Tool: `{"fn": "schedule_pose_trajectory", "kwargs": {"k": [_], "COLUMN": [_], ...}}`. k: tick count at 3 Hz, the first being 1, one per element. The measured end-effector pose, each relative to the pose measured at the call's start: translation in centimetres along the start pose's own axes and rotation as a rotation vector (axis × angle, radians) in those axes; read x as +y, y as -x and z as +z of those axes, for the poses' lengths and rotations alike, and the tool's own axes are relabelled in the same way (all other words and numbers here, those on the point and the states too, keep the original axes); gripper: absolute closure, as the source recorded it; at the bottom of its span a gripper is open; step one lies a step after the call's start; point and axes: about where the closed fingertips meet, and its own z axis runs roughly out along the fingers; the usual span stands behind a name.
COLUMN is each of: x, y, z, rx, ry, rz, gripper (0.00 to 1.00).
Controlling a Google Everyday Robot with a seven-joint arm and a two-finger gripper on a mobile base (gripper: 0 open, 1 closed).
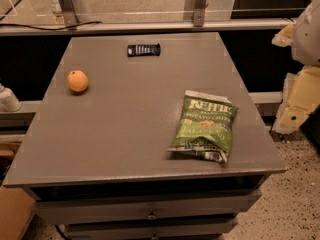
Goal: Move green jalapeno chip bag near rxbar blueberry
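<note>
One green jalapeno chip bag (pixel 204 126) lies flat and face up on the grey table (pixel 125 134), off to the left of the gripper (pixel 299 100) and a little nearer the camera than it. Nothing touches the bag. Its long axis runs roughly front to back, with the white top edge at the far end leaning slightly toward the gripper's side and the crumpled bottom toward the table's front edge.

From the gripper, the reach to the bag is a short sideways one across the table's right edge. The carry after that is the long part. The rxbar blueberry (pixel 143 49) sits well apart from the bag, farther left of the gripper and much deeper, close to the table's back edge, lying crosswise. An orange (pixel 78 81) rests farther left again, clear of the straight line between bag and bar as I judge it.

The gripper hangs beside the table, outside its right edge, and I read only pale cream shapes there, partly cut off by the frame. It is fully open and has nothing in it. The bag's near corner is folded under, so its true outline there is unclear.
</note>
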Motion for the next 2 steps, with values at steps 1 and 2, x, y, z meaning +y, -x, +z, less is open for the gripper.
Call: {"fn": "schedule_pose_trajectory", "kwargs": {"k": [1,2], "x": [0.0,0.0], "y": [0.0,0.5], "z": [0.0,2.0], "rx": [0.0,-0.037], "ry": [0.0,0.024], "rz": [0.0,0.014], "gripper": [0.0,0.0]}}
